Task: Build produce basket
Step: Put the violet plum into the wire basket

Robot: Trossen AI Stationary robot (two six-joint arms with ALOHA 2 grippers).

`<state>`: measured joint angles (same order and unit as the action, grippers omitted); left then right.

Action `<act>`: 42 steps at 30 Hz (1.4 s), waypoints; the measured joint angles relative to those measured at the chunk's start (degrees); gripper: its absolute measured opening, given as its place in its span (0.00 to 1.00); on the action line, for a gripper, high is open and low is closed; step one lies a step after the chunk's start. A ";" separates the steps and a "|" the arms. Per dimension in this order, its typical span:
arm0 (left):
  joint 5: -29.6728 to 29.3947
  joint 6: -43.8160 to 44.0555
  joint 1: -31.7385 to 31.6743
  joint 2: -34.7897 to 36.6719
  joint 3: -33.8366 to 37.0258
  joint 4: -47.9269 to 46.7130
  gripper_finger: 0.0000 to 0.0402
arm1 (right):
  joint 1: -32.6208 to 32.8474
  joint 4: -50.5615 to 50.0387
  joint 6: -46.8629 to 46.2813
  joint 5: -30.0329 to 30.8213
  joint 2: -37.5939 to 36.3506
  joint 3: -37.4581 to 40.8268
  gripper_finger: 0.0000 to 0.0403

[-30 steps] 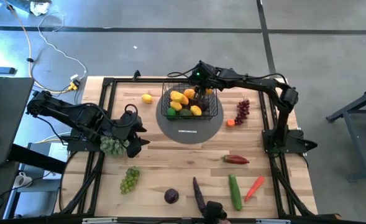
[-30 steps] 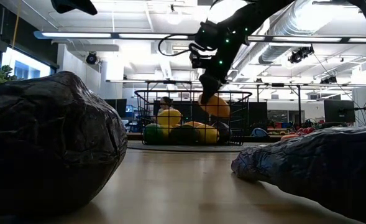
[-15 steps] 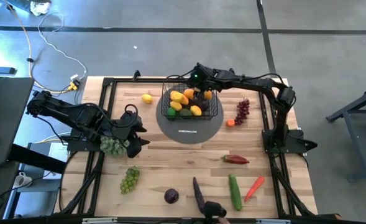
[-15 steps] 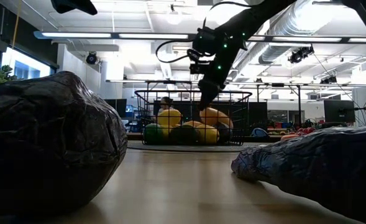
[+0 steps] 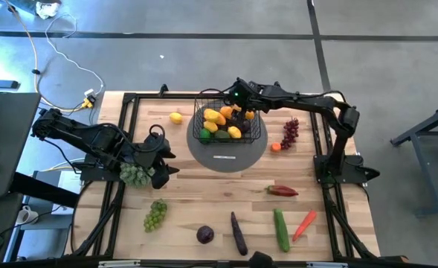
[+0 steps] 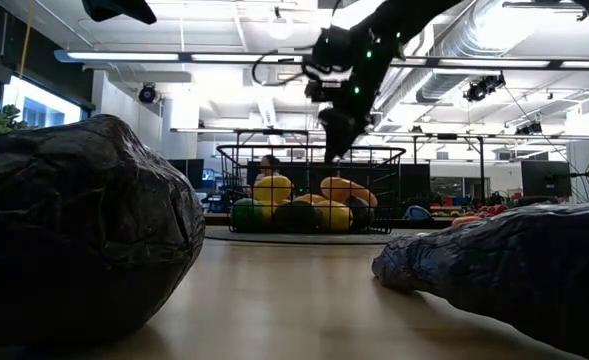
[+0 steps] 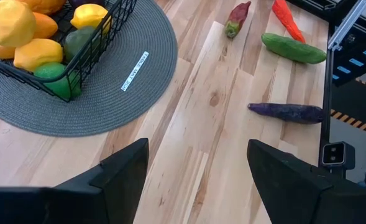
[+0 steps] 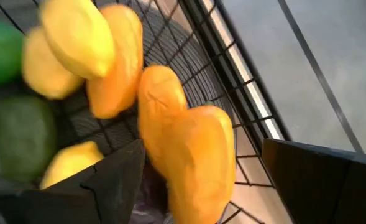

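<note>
The black wire basket (image 5: 226,119) stands on a round grey disc (image 5: 226,154) at the table's far middle. It holds yellow lemons, orange pieces and green fruit. My right gripper (image 5: 239,104) hangs open just above the basket's far right part, over an orange piece (image 8: 195,155) that lies on the other fruit. In the low view my right gripper (image 6: 336,150) is clear above that piece (image 6: 346,188). My left gripper (image 5: 163,160) is open and empty at the table's left, beside a bunch of green grapes (image 5: 134,175).
Loose produce lies on the table: a lemon (image 5: 175,117), dark red grapes (image 5: 290,132), a small orange piece (image 5: 276,147), a red pepper (image 5: 282,191), a cucumber (image 5: 280,228), an orange carrot-like piece (image 5: 304,223), an aubergine (image 5: 238,232), a purple round fruit (image 5: 204,235) and green grapes (image 5: 155,214).
My right gripper has gone down into the basket with an orange piece, let it go on the other fruit, and risen a little. The piece now lies in the basket's far right part.
</note>
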<state>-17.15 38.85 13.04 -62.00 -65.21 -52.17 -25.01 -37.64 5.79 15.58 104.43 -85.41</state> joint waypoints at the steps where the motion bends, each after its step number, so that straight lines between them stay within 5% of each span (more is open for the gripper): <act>1: 0.01 0.01 0.00 0.01 0.00 0.00 0.66 | 0.48 -0.10 -1.15 0.50 -0.67 0.00 0.77; 13: 9.80 -1.55 0.00 -0.02 0.00 -0.08 0.67 | 8.06 -2.94 -14.89 6.18 -6.40 -0.02 0.77; 23: 17.67 0.58 0.00 -2.81 0.02 -0.04 0.78 | 16.77 -14.15 -28.79 12.06 -6.54 -0.02 0.77; 29: 17.77 2.93 1.04 -6.16 0.04 0.80 0.79 | 22.27 -17.82 -38.68 12.04 -6.55 -0.02 0.77; 42: 18.49 -16.09 6.52 -13.12 0.03 9.83 0.78 | 31.51 -18.91 -52.18 11.93 -6.57 -0.02 0.77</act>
<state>1.34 22.76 19.56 -75.12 -65.18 -42.34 6.50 -56.55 -46.39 27.51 97.86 -85.43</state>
